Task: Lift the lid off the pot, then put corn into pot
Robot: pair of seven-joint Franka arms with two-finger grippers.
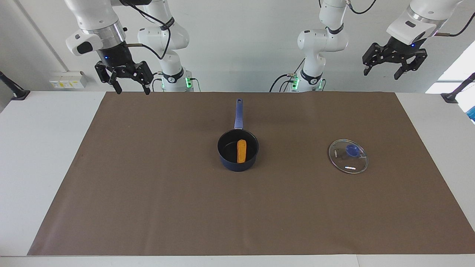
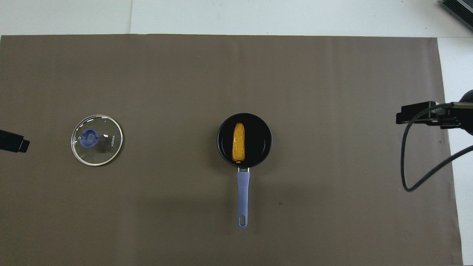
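Observation:
The dark blue pot [image 1: 238, 152] [image 2: 244, 139] stands uncovered in the middle of the brown mat, its long handle pointing toward the robots. The orange-yellow corn [image 1: 241, 151] [image 2: 238, 142] lies inside it. The clear glass lid [image 1: 348, 156] [image 2: 97, 139] with a blue knob lies flat on the mat toward the left arm's end. My right gripper [image 1: 129, 86] hangs open and empty, high over the mat's edge at the right arm's end. High up at its own end of the table, my left gripper [image 1: 394, 70] is open and holds nothing.
The brown mat [image 1: 148, 193] covers most of the white table [image 1: 41, 148]. A cable and part of the right arm's wrist [image 2: 428, 114] show at the overhead view's edge. Black mounts [image 1: 15, 91] stand at the table's ends.

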